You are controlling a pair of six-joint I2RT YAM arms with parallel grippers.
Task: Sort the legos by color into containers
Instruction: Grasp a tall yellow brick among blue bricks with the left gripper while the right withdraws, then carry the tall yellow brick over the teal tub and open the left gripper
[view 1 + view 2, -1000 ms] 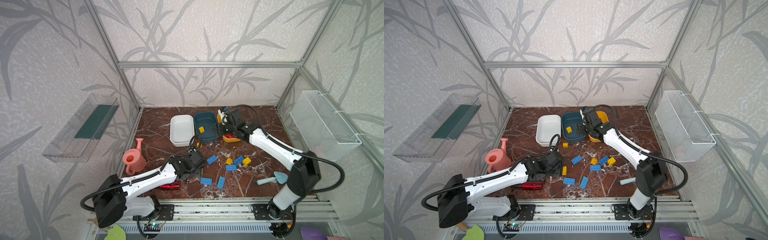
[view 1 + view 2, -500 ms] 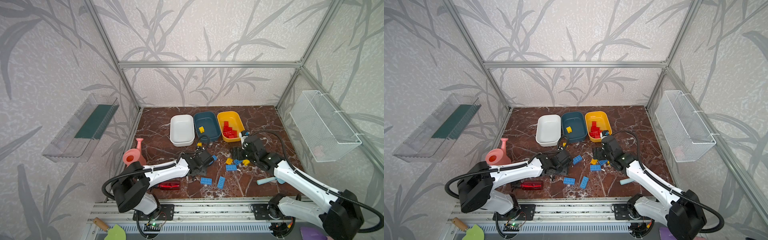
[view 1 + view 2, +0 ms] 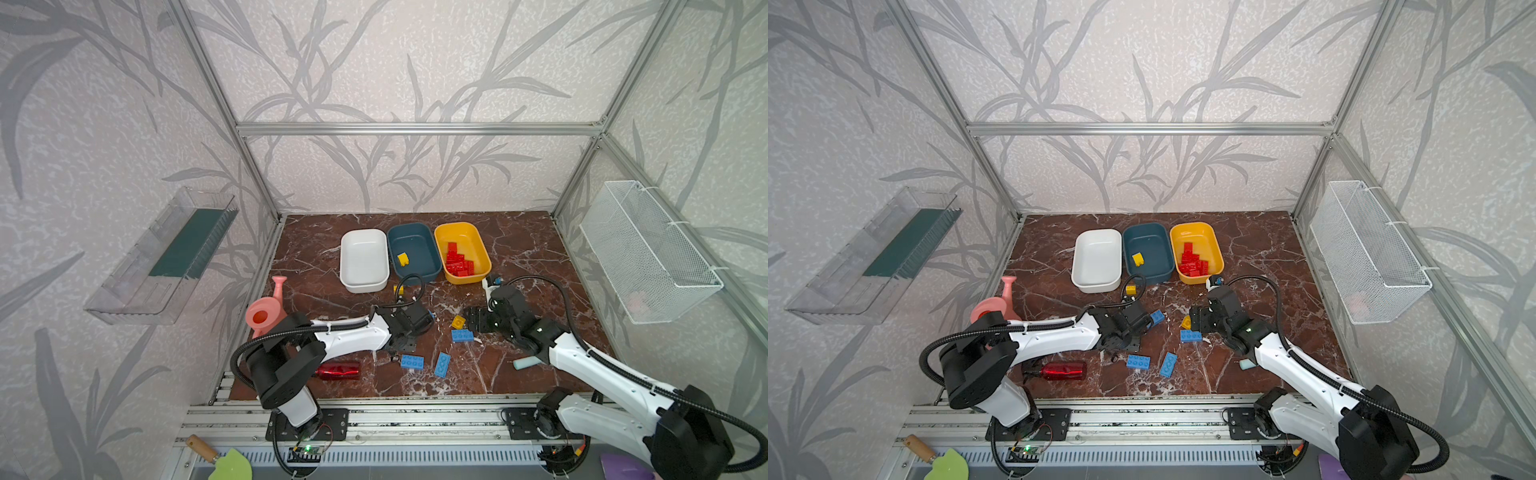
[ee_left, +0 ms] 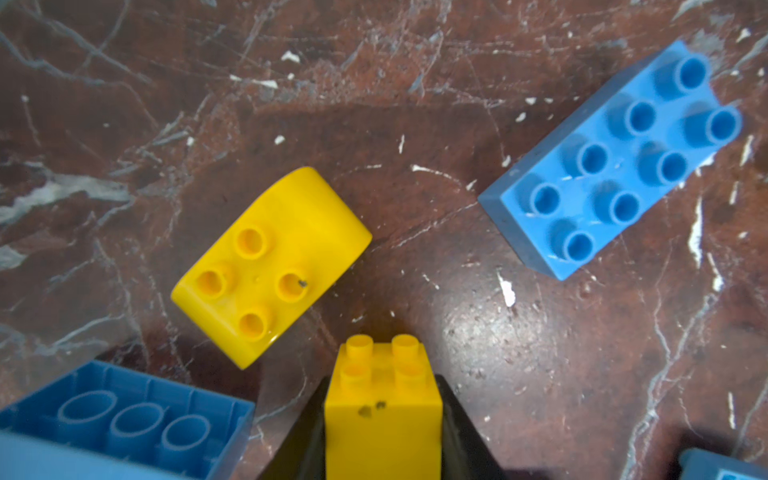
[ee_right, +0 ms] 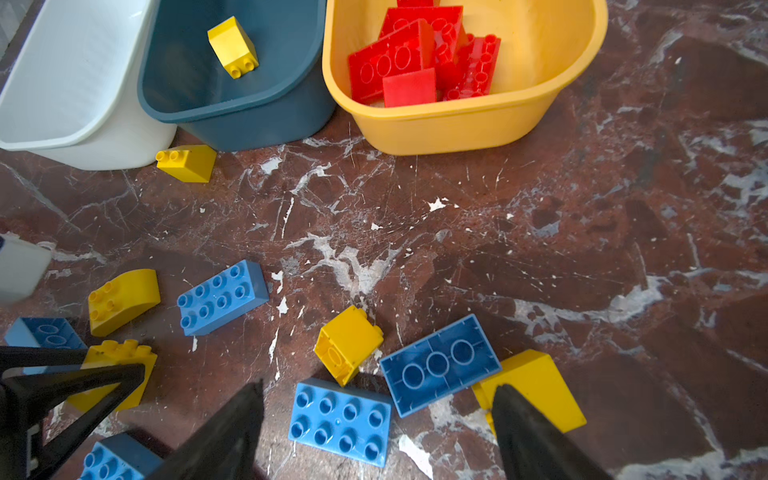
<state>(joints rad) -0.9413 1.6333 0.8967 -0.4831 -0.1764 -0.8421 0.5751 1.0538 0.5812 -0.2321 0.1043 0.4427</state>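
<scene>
While right fingers gape, left fingers pinch a yellow brick.

In both top views three tubs stand side by side at upper centre: the white tub, the dark teal tub holding one yellow sloped brick, and the yellow tub holding piled red bricks. Below them blue bricks and yellow bricks lie scattered, some upside down. The left gripper clamps a square yellow brick.

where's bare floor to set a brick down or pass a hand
Free: between the yellow tub and the wire basket; between the white tub and the watering can. Crowded: bricks between left end effector and right end effector.
</scene>
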